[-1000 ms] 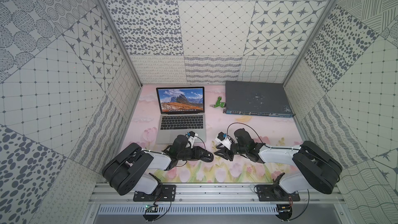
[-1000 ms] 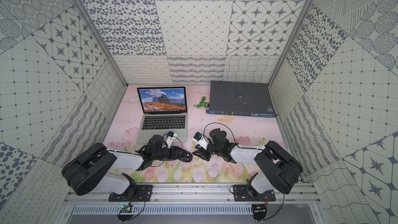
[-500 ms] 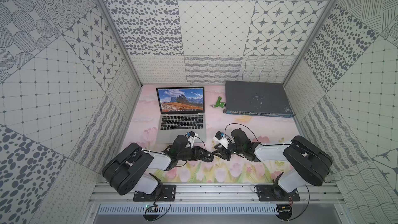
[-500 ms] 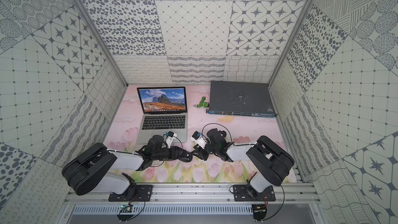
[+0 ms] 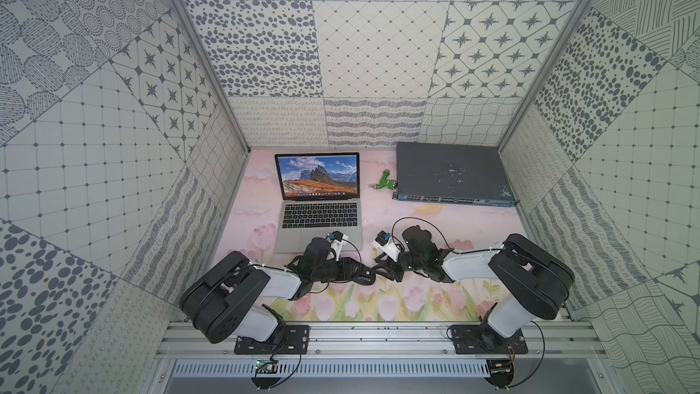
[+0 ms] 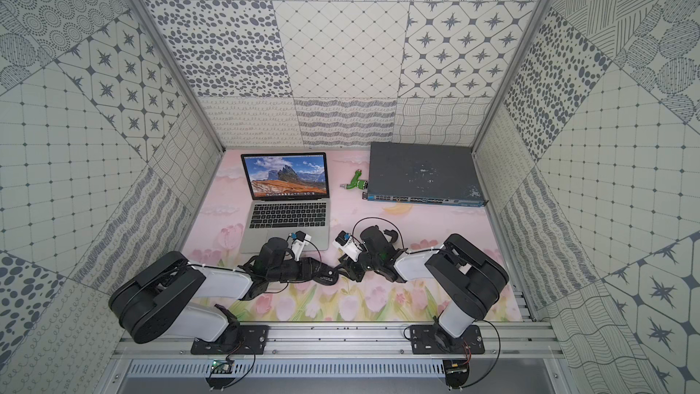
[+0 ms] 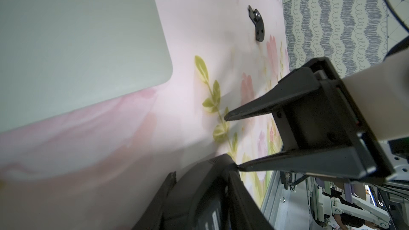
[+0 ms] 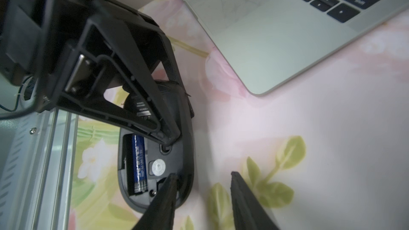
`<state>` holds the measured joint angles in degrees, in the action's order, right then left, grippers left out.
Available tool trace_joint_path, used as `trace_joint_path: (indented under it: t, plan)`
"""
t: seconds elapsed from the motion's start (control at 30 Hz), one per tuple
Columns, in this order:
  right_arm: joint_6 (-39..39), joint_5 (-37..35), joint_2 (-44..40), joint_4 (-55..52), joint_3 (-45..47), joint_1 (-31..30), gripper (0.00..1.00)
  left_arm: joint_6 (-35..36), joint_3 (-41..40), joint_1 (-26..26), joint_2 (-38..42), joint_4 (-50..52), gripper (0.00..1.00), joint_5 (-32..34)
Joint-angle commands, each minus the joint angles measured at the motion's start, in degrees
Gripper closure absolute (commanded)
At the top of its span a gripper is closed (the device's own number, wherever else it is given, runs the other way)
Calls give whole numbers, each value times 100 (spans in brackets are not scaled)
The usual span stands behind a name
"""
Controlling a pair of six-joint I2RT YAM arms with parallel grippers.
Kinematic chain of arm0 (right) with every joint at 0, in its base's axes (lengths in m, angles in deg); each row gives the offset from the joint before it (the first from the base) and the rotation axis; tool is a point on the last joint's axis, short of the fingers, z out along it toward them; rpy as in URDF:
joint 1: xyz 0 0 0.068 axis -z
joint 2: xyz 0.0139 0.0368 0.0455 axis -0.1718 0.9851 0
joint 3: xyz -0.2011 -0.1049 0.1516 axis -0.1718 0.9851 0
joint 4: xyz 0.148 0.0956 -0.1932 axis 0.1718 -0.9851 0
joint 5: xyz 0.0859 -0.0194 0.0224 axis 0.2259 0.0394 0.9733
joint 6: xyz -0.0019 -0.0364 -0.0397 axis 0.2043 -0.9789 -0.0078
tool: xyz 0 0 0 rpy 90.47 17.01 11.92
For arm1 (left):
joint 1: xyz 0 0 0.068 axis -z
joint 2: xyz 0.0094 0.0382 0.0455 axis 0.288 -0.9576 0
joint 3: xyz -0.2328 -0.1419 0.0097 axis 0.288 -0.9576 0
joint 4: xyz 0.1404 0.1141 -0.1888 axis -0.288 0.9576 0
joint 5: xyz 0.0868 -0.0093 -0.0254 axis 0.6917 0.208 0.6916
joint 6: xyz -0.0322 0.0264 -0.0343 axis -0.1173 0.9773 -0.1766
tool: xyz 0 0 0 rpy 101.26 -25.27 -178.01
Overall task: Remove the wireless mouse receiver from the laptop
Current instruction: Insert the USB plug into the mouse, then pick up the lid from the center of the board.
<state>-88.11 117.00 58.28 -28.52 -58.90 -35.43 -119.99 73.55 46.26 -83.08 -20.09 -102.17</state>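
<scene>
The silver laptop (image 5: 320, 217) (image 6: 288, 217) stands open at the back left of the mat. Its near corner shows in both wrist views (image 7: 77, 40) (image 8: 287, 40). I cannot make out the wireless mouse receiver in any view. My left gripper (image 5: 352, 272) (image 8: 179, 127) is shut on a black mouse (image 5: 365, 279) (image 8: 183, 158). The mouse lies upside down at the front centre, its battery bay open. My right gripper (image 5: 378, 269) (image 8: 202, 174) (image 7: 231, 142) is open at the mouse's end. One of its fingers is over the mouse's rim and the other over the mat.
A black battery cover (image 7: 257, 24) (image 6: 393, 234) lies on the mat right of the laptop. A dark-grey network switch (image 5: 450, 172) sits at the back right with a green gadget (image 5: 386, 183) beside it. The metal rail (image 5: 378, 335) runs along the front.
My right arm has shifted a little to the left, bringing its open gripper closer to the mouse. The left arm and the mouse have stayed put.
</scene>
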Motion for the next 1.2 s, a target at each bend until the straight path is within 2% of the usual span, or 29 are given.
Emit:
trace_joint_path:
  t: [0.0,0.23,0.37,0.43,0.53,0.63,0.7,0.77,0.9,1.17]
  plan:
    - [-99,-161,186,-190,-290,-139,58,203,-108,78,-122,2040,60,1200]
    - [-248,-389,144,-448,-232,-232,58,211,-115,84,-121,2016,60,1210]
    - [-39,-367,-564,-283,-32,-124,52,210,-117,84,-121,2019,60,1210]
    - [126,-538,-1054,-1011,-411,7,47,209,-123,74,-109,2019,60,1221]
    - [711,-1124,-1497,-2217,-1144,586,42,197,-149,76,-67,1968,60,1250]
    - [1526,-1582,-1662,-3045,-1544,1441,42,193,-180,78,-57,1888,60,1247]
    - [1968,-2317,-1690,-3553,-1572,1843,42,176,-209,79,-56,1810,60,1231]
    - [2327,-2744,-1559,-4185,-1651,2285,43,184,-211,80,-55,1781,60,1214]
    - [2729,-2326,-1246,-4699,-1616,2930,51,240,-191,75,-55,1766,60,1200]
    - [2787,-2038,-909,-4603,-1367,2985,63,313,-159,75,-85,1753,59,1133]
